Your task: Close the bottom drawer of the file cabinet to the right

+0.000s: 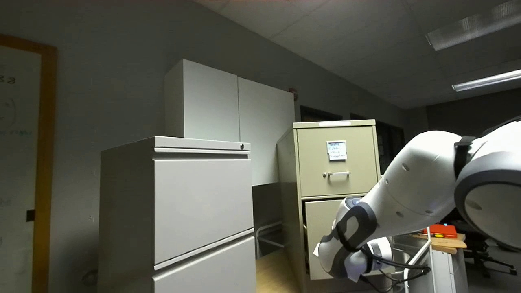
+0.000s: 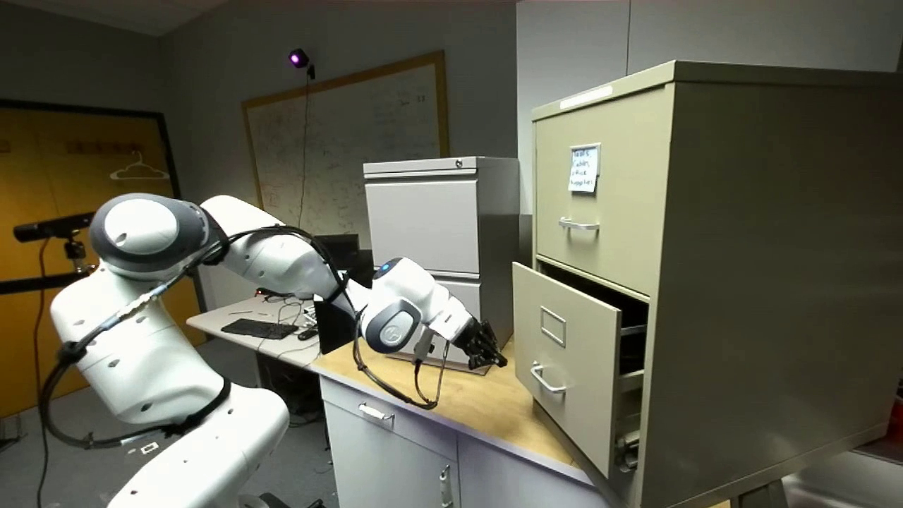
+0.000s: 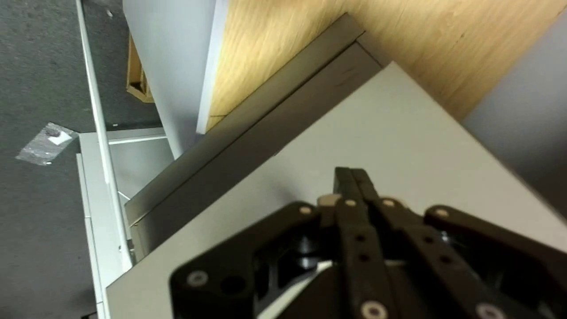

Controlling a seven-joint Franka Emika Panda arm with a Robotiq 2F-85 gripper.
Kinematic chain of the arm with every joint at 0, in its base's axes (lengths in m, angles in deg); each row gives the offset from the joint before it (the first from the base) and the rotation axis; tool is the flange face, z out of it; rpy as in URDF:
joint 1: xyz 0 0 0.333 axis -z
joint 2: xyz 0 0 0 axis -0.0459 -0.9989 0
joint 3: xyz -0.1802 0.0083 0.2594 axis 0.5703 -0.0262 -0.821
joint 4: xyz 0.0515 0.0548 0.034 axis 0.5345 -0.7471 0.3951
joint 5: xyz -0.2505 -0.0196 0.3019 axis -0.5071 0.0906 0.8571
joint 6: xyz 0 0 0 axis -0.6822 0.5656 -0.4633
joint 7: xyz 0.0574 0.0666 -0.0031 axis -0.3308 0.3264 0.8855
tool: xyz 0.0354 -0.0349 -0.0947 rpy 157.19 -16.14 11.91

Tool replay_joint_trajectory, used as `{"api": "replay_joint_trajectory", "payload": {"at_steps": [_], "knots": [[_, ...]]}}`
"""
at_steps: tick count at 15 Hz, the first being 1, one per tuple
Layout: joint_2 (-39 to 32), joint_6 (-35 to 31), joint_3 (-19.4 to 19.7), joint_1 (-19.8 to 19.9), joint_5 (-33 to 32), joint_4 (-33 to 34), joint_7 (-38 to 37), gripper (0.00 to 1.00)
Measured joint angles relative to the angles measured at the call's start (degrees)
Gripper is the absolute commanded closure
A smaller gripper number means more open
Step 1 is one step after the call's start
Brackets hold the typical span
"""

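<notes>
I'm holding the end effector (image 3: 354, 179) closed, its two fingers (image 3: 343, 184) lying flush together in the wrist view. The bottom drawer (image 2: 582, 360) is sticking partway out of the tan file cabinet (image 2: 762, 268), beneath the closed upper drawer (image 2: 628, 204). I'm hovering the fingertips near the bottom drawer's front; whether they're touching it, I'm not able to tell. A grey cabinet (image 2: 423, 219) is standing on the wooden bench (image 2: 494, 402).

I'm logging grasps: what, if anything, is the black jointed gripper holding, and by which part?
Nothing: the black jointed gripper is shut, its fingertips together.
</notes>
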Motion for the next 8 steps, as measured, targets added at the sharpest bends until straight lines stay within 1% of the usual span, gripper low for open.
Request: {"api": "replay_joint_trajectory", "payload": {"at_steps": [1,2,3,5,8], "knots": [[0.3,0.6,3.2,-1.6,-0.6,-0.7,-0.2,1.0],[0.8,0.8,5.4,-2.1,-1.4,-1.1,-0.9,1.0],[1.6,0.8,6.6,-1.9,-2.5,-1.4,-2.3,1.0],[3.4,0.6,7.3,-0.2,-5.0,-1.5,-6.3,1.0],[5.6,-1.9,6.5,1.6,-7.7,-1.2,-11.9,1.0]]}}
